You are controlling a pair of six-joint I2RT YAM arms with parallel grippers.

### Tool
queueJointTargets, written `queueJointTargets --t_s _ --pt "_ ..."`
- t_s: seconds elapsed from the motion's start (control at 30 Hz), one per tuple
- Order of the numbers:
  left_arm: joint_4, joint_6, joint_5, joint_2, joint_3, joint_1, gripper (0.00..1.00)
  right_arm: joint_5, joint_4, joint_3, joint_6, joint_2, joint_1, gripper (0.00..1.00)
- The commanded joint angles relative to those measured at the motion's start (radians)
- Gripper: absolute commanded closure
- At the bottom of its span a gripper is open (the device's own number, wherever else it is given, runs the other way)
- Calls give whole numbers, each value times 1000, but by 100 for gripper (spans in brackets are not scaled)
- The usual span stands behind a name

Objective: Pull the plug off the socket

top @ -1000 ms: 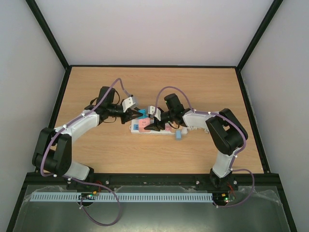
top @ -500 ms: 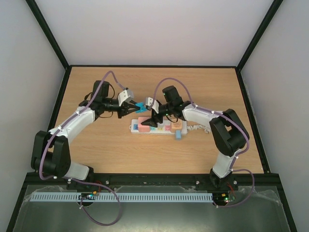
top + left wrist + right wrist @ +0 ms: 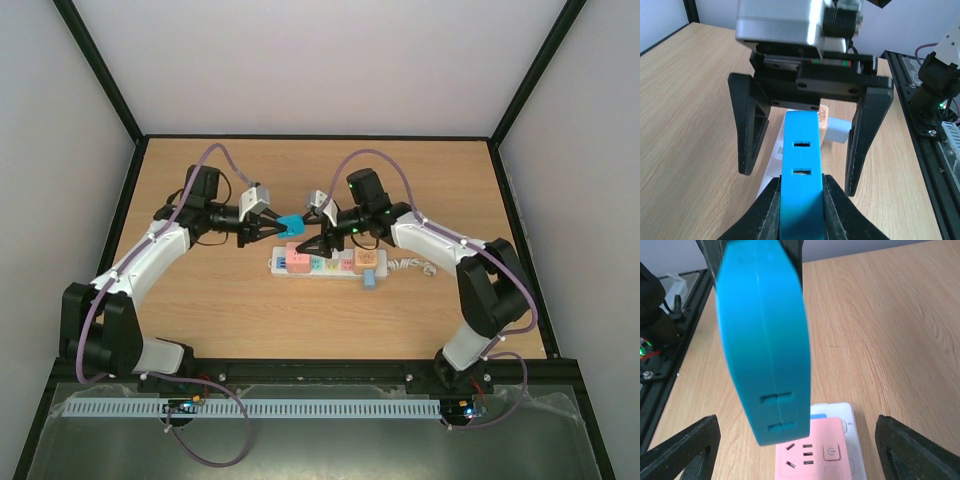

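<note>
The socket is a long white power strip with pastel outlets lying at mid-table. My left gripper is shut on a bright blue plug and holds it in the air, clear of the strip's left end. In the left wrist view the blue plug sits clamped between my fingers. My right gripper is open and empty, its fingers spread on either side of the strip's left end. The right wrist view shows the plug hanging above the pink outlet.
A small light blue block lies against the strip's front edge near an orange outlet. The strip's short white cord trails right. Black frame rails border the wooden table.
My left gripper has pulled the blue plug up and back-left, off the strip. My right gripper has lifted from pressing on the strip, leaving the pink outlet uncovered.
</note>
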Motion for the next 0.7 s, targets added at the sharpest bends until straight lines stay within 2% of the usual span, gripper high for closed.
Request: queueJointTargets --t_s 0.0,0.13,0.33,0.5,0.67 --pt "-90 66 63 -20 36 5 98 -44 -11 23 105 -55 -6 19" --pt "-79 30 104 -20 30 12 97 -48 -2 -3 91 -80 -6 24" --pt "-77 -2 161 -30 45 28 97 1 10 -43 58 -79 -25 27" --pt "-52 -66 240 -38 63 67 97 38 184 -110 173 -101 -54 27" --pt "25 -168 297 -43 54 68 97 55 331 -98 312 -75 -54 27"
